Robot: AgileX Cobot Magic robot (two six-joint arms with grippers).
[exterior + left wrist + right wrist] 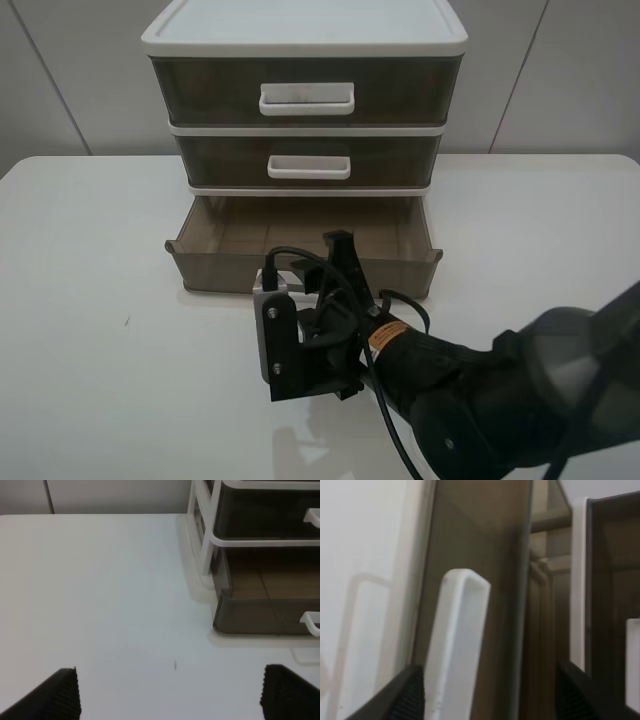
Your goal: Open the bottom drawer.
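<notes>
White lid sits topmost. Top drawer and middle drawer, smoky brown with white handles, both shut. Glossy white table beneath.

From above, my right arm hides the bottom drawer's front middle; close up, its handle is blurred and cut off.

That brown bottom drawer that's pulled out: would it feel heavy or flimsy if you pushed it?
Probably light: the bottom drawer looks thin-walled, translucent plastic, and nothing shows inside it. Likely stiff enough, given its rimmed edges. Its white handle looks thick and rigid, so it shouldn't flex.
</notes>
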